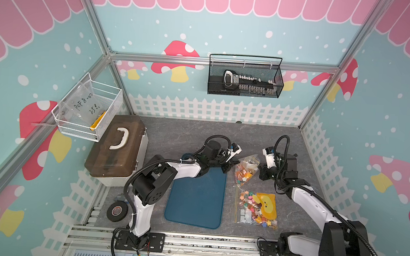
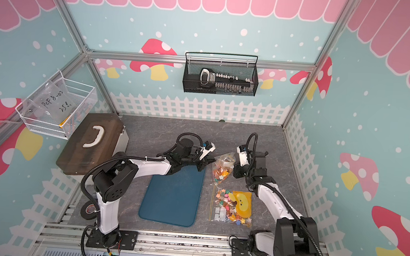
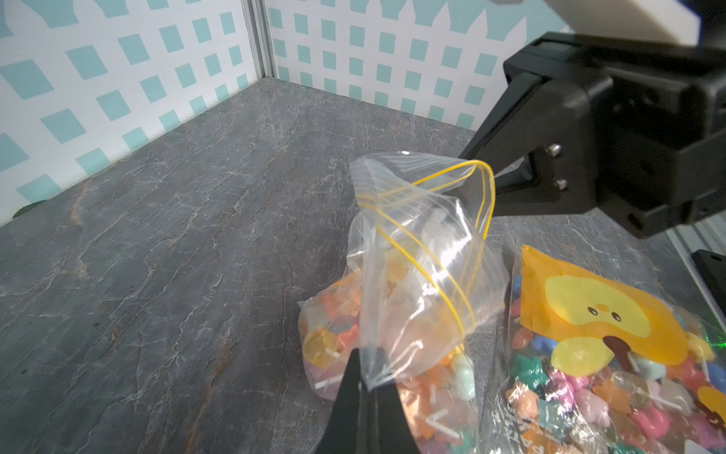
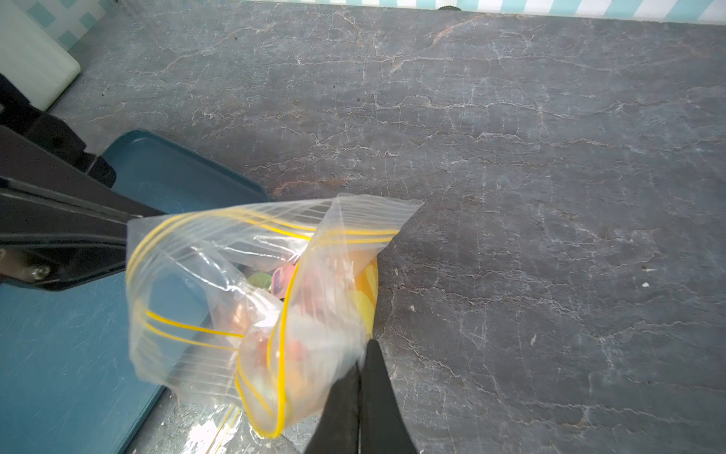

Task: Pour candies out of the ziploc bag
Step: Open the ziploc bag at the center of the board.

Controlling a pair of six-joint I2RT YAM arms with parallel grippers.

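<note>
- The ziploc bag sits on the grey table at the blue tray's 2 o'clock, with its mouth up and gaping.
- The left gripper is in at the bag's 9 o'clock, jaws pressed together on the plastic wall.
- The right gripper, at 3 o'clock, is nipping the rim.
- The candies are heaped in the bottom of the bag.
- A second candy bag lies flat at 6 o'clock.

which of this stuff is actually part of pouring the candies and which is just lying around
In the job: held ziploc bag, candies inside it, blue tray beside it, left pincer and right pincer pinching the bag.

Lying about: second candy bag lying flat (perhaps next), brown-lidded box, tape roll, white wire basket, black mesh basket.
</note>
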